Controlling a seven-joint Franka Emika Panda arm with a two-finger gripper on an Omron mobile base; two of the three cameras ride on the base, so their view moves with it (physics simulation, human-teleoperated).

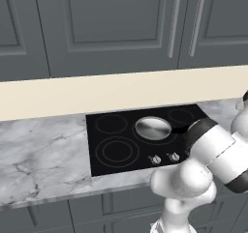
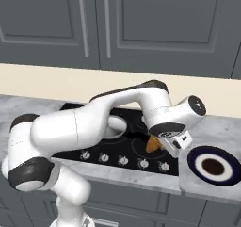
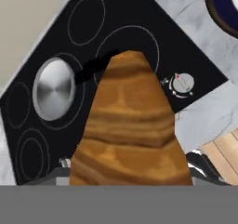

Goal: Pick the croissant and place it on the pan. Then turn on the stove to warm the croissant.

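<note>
Your jaws are part-open and clamped on the golden-brown, ridged croissant (image 3: 130, 125), held up above the front of the flat black glass stove (image 1: 114, 147). Expect it light, soft and flaky: hold the thick middle and don't squeeze harder. The round, shiny silver pan (image 3: 54, 89) sits beyond, apart.

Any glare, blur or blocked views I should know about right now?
Hand view: the croissant, held close to the lens, looks huge and soft and hides much of the stove. Left base view: a mild sheen on the pan, no harsh glare. Right base view: the arm covers most of the pan.
</note>
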